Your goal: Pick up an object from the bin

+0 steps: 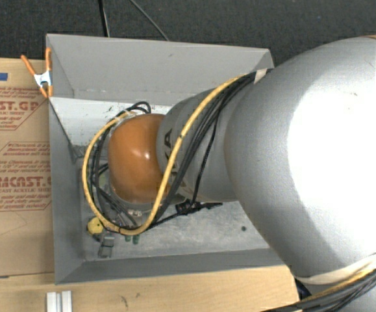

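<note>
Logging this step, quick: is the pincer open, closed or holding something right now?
Pincer: cannot be told; the arm's orange cover and cables hide it, down at the left of the bin.

The grey metal bin point(162, 57) is sitting with its slanted walls running down to a pale floor point(207, 229) speckled with tiny dark bits.

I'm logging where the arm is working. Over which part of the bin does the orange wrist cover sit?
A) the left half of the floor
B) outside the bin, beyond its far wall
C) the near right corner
A: the orange wrist cover hangs over the left half of the floor of the bin, inside its walls, with the arm reaching in from the right.
</note>
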Action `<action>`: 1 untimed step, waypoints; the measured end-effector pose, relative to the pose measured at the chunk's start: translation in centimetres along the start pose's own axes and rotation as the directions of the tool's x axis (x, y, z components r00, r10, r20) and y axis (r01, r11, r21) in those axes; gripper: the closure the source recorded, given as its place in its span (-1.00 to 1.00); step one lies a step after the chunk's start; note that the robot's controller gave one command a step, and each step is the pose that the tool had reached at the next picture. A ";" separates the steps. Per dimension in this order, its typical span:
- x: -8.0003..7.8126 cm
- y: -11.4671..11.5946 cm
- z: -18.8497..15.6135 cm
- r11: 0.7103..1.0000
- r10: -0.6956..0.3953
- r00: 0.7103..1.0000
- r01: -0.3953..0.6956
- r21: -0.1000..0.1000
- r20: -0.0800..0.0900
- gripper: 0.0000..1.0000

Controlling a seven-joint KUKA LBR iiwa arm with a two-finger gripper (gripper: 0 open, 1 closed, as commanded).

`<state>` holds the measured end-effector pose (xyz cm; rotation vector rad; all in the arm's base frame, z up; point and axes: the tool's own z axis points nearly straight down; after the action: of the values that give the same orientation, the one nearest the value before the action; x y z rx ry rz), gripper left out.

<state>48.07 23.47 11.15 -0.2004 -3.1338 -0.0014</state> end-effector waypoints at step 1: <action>-1.4 -1.1 4.3 0.986 0.167 0.986 -0.167 0.002 -0.002 -1.00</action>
<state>49.28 22.22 6.81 -0.4624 -3.1038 0.0023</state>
